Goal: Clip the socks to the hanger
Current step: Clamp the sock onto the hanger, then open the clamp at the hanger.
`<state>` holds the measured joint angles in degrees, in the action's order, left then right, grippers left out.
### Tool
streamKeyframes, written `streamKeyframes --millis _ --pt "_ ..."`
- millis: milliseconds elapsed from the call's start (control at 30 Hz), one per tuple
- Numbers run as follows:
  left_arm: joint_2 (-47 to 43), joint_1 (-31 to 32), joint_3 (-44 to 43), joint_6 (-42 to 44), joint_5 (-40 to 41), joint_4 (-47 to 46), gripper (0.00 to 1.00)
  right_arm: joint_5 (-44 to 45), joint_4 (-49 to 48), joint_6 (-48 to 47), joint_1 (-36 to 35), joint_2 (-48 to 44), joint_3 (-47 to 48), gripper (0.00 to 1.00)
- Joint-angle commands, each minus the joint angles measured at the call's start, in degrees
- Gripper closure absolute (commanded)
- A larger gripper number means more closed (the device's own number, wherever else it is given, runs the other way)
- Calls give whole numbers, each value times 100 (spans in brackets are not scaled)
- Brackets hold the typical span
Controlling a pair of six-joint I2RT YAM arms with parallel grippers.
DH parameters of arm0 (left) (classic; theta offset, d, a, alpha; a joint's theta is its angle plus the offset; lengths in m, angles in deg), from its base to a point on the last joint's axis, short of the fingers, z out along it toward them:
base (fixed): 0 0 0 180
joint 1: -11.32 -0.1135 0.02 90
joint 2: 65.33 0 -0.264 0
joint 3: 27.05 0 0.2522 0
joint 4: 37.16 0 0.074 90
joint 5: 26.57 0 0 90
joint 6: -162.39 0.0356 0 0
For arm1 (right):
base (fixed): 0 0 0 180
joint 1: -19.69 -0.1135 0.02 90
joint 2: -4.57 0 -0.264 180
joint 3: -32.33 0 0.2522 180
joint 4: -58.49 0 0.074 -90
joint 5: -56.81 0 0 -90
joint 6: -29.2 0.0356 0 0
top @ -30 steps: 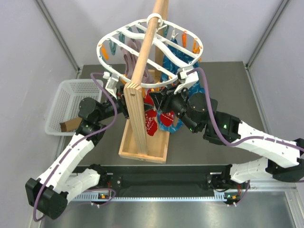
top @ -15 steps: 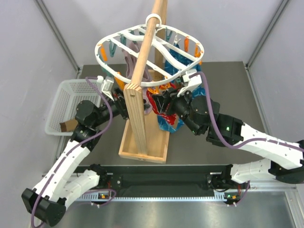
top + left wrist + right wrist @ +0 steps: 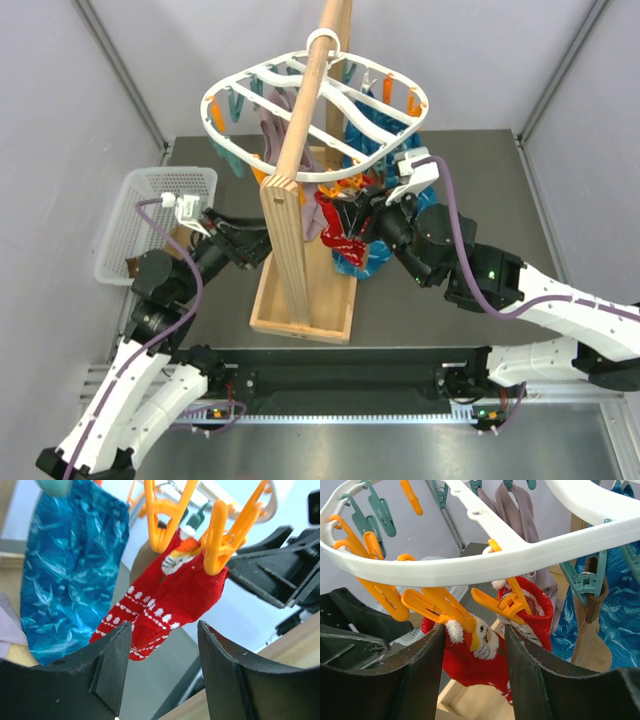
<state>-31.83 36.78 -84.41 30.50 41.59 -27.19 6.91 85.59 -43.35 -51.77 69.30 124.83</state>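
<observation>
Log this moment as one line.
step: clipping socks | red sock: hanging from orange pegs on white hanger | left gripper: open, empty | right gripper: open, empty

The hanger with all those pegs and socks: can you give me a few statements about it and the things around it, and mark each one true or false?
1. The red sock hangs from an orange peg. True.
2. The left gripper is clamped on the red sock. False: its fingers stand apart with nothing between them.
3. The hanger lies flat on the table. False: it hangs up on a wooden pole.
4. A tan-brown sock is held by a teal peg. True.
5. The white basket stands on the robot's right side. False: it stands on the robot's left side.
</observation>
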Motion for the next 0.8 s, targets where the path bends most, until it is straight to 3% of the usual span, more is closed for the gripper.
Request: streamKeyframes --millis 0,167,433,533,767 --pt "-308 21 149 -205 611 -60 39 104 54 -102 89 -136 89 50" --pt "-406 21 290 -240 446 -445 35 121 142 -76 106 -92 133 50" --pt "745 21 -535 -408 -206 -1061 35 -37 151 -101 141 -110 203 47" --pt "992 21 -501 -539 -452 -1779 35 -46 160 -145 168 -136 194 47" --pt "1537 21 -703 -706 -584 -2300 34 -55 63 -163 194 -320 45 47"
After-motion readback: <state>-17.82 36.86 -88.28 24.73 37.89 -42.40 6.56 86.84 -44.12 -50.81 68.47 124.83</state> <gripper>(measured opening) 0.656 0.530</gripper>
